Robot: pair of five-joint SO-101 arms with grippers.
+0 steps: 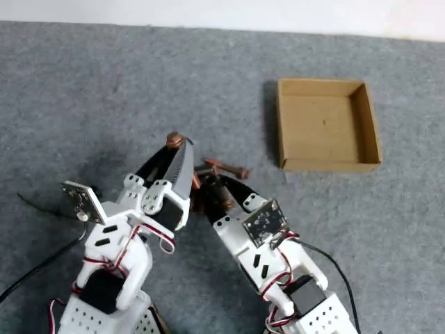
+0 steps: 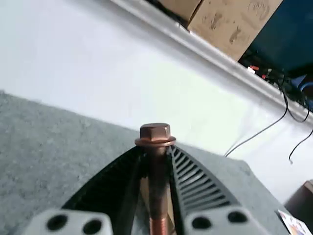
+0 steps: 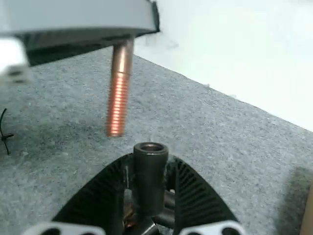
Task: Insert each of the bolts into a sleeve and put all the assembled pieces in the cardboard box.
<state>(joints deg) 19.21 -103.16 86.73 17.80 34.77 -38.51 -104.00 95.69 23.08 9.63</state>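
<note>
Copper bolt (image 2: 155, 142) pinched in the left hand (image 2: 156, 152) hangs near the dark sleeve (image 3: 149, 174) the right hand (image 3: 149, 160) pinches.

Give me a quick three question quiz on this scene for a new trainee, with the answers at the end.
1. True or false: the bolt in the left claw is not yet in the sleeve.
2. What does the right claw hold? A) a sleeve B) a bolt C) nothing
3. Fill in: the cardboard box holds ___ assembled pieces.
Key: 1 true; 2 A; 3 no.
</note>
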